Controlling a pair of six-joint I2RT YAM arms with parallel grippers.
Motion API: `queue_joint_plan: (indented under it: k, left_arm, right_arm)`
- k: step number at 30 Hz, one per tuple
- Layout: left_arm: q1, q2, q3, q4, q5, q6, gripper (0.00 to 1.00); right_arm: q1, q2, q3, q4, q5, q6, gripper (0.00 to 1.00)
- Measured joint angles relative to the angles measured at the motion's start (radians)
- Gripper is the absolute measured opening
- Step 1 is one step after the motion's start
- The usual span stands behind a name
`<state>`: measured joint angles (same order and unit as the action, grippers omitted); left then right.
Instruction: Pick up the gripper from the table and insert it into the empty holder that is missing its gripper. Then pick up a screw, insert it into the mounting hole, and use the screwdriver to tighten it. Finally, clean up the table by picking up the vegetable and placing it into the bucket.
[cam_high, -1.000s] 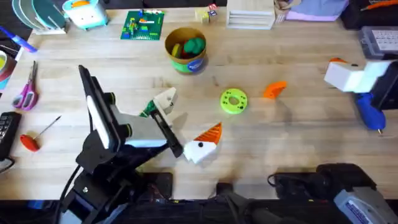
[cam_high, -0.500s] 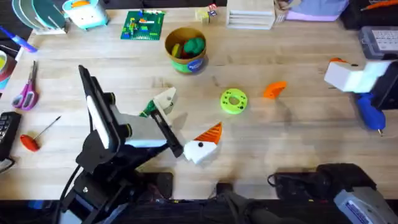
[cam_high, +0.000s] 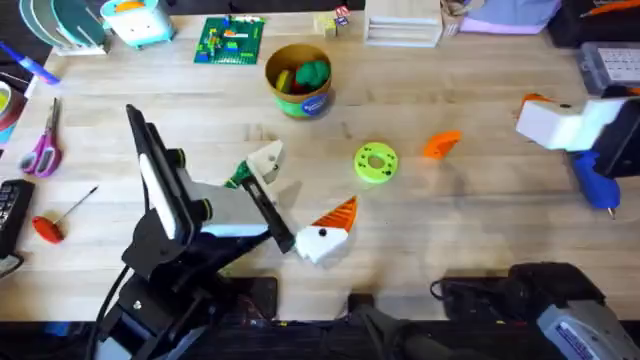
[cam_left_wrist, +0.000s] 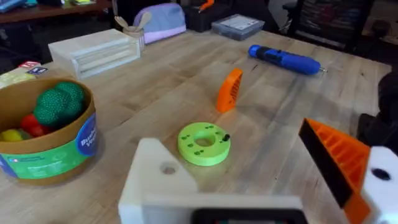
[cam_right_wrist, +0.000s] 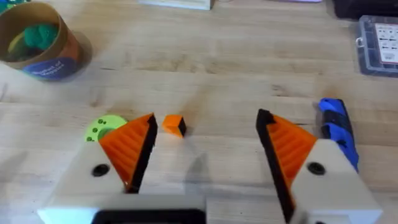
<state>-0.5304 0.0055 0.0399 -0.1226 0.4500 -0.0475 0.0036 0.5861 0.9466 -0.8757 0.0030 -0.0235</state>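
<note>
Lying loose on the bench (cam_high: 470, 230), the gripper (cam_high: 440, 144) is not yet installed; the holder (cam_high: 266, 158) is bare. Your right jaws (cam_right_wrist: 205, 146) stand open near it; left jaws (cam_high: 300, 200) open. Screwdriver (cam_high: 594, 182) untouched; insertion, screw and cleanup remain.
</note>
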Motion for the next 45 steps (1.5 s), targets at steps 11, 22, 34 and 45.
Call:
queue_joint_plan:
  k: [11,22,34,45]
  left_arm:
    - [0.000,0.000,0.000,0.000,0.000,0.000,0.993]
    - [0.000,0.000,0.000,0.000,0.000,0.000,0.993]
    - [0.000,0.000,0.000,0.000,0.000,0.000,0.993]
    - [0.000,0.000,0.000,0.000,0.000,0.000,0.993]
  right_arm:
    - [0.021,0.244,0.001,-0.133,-0.169,-0.232,0.992]
    - [0.021,0.520,0.001,-0.042,-0.184,-0.450,0.992]
    - [0.023,0.700,0.001,0.052,-0.185,-0.637,0.991]
    - [0.023,0.818,0.001,0.121,-0.185,-0.662,0.686]
